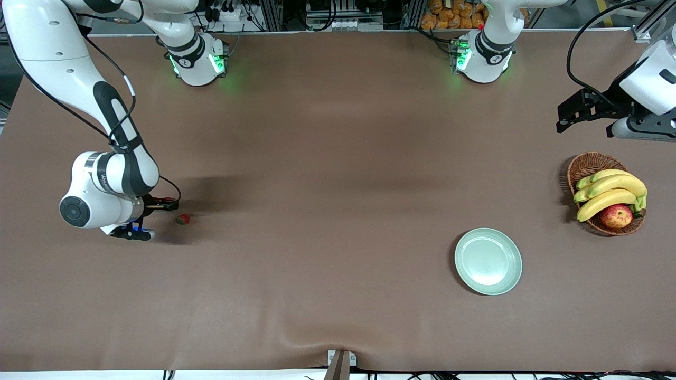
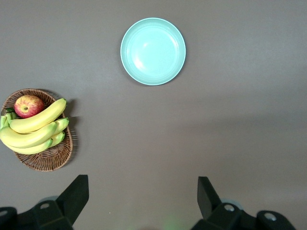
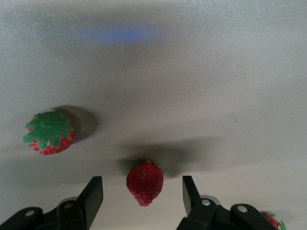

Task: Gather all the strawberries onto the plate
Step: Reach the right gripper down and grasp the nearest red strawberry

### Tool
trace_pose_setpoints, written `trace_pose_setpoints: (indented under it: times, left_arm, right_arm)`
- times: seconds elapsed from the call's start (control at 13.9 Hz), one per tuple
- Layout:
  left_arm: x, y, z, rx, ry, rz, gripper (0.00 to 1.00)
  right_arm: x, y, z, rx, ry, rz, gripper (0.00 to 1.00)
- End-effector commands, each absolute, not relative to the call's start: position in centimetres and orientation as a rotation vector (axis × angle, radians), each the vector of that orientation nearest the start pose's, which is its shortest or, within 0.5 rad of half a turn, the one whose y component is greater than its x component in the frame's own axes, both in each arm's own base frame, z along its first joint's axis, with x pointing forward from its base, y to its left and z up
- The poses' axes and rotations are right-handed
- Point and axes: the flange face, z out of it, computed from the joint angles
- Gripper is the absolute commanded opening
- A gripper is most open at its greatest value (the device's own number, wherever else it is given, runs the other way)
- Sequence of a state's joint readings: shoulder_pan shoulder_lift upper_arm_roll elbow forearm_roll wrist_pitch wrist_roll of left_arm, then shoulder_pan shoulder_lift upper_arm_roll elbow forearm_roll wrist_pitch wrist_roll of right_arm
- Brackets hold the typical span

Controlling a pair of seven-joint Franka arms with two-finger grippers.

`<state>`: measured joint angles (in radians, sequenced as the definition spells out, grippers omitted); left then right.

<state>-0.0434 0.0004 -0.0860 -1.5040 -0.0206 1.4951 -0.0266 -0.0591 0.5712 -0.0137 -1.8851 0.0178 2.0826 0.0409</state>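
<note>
With right hand (image 3: 143, 184) spread astride the strawberry (image 3: 144, 183) on the bench (image 1: 317, 184), low in the frame (another strawberry (image 3: 49, 132) just beside), close gently on its middle, lift straight. Carry to plate (image 1: 488, 260), well apart, lower in front frame. Leave left hand (image 2: 144, 181) waiting, spread.

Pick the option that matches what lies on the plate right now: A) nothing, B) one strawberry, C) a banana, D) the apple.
A: the plate shows only bare mint-green surface in the front and left wrist views, while a strawberry lies on the table between the right gripper fingers, which are not yet shut on it.
</note>
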Motion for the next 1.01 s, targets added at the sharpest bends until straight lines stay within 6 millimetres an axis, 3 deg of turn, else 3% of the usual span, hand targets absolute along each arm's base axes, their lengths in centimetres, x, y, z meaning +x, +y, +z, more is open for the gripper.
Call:
trace_pose_setpoints:
  times: [0.0, 0.22, 0.36, 0.5, 0.65, 0.86, 0.94]
  left_arm:
    - [54.2, -7.1, 65.3, -3.135, 0.163, 0.012, 1.00]
    - [54.2, -6.9, 65.3, -3.135, 0.159, 0.012, 1.00]
    - [54.2, -6.9, 65.2, -3.134, 0.158, 0.014, 1.00]
    - [54.2, -6.9, 65.2, -3.134, 0.158, 0.014, 1.00]
    - [54.2, -6.9, 65.2, -3.134, 0.158, 0.014, 1.00]
    - [54.2, -6.9, 65.2, -3.135, 0.159, 0.014, 1.00]
    - [54.2, -6.9, 65.2, -3.135, 0.159, 0.014, 1.00]
  right_arm:
    - [58.4, -4.1, 17.4, -3.073, 0.159, 0.595, 0.65]
    - [58.5, -4.2, 17.5, -3.071, 0.128, 0.589, 0.45]
    - [58.6, -4.2, 17.8, -3.073, 0.123, 0.580, 0.21]
    - [59.9, -4.2, 19.7, -3.084, 0.120, 0.514, 0.02]
    - [61.8, -3.7, 23.0, -3.092, 0.117, 0.403, 0.00]
    - [65.1, 1.8, 28.5, -3.108, -0.004, 0.219, 0.00]
    - [65.6, 4.4, 29.7, -3.107, -0.052, 0.179, 0.00]
